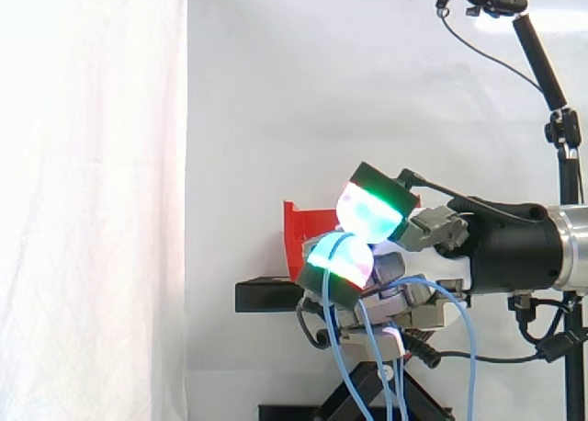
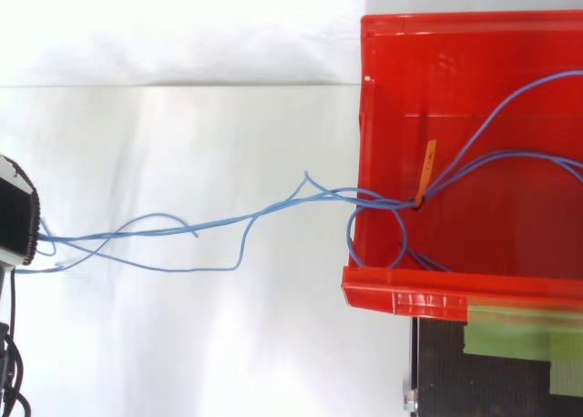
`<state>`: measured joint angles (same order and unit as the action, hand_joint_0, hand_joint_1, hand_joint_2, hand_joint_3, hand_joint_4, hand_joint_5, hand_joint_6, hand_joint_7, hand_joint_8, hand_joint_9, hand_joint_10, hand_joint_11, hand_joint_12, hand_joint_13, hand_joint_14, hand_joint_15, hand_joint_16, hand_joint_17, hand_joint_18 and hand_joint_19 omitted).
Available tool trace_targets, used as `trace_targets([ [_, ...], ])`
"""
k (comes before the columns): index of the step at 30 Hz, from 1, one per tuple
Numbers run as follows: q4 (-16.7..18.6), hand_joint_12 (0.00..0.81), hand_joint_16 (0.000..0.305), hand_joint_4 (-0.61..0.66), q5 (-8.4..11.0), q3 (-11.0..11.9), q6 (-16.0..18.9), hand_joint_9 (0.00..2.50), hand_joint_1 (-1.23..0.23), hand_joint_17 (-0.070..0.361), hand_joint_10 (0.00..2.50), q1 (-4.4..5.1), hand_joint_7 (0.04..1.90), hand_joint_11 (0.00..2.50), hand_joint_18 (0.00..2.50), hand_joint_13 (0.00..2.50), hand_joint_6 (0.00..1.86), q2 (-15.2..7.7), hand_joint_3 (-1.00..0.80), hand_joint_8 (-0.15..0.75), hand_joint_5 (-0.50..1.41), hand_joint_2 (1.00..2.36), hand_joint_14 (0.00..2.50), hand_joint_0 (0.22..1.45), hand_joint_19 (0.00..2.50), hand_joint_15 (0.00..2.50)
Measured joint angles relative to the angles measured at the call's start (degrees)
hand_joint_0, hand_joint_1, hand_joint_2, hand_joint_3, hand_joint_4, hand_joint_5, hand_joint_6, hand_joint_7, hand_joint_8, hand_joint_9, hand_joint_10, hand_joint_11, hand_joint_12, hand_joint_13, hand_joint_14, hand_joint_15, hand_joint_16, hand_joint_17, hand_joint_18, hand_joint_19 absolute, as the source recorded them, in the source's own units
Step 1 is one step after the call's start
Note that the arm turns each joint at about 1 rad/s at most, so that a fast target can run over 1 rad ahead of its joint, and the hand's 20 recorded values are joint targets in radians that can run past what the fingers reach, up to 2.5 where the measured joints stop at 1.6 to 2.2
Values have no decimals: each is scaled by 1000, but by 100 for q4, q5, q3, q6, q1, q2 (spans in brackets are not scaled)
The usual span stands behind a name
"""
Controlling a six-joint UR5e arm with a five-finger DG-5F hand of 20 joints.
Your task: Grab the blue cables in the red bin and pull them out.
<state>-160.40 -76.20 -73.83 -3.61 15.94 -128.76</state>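
When looking from the side: fingers of hand curled, clamped on blue cables, hiding part of red bin on black stand. From above: cables strung over bin wall, orange tag inside, green tape beside.

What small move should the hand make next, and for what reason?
Probably pull the blue cables a little farther away from the red bin. The hand pinches them, but their loops and the orange tie lie inside the bin.
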Motion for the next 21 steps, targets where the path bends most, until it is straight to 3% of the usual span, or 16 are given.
trace_targets([
  [21, 0, 323, 44, 4, 0, -1, 0, 771, -959, 99, 2500, -1, 554, 1326, 1017, 1053, 1020, 0, -525, 246, 733, 1014, 1915, 916, 1230, 1213],
])
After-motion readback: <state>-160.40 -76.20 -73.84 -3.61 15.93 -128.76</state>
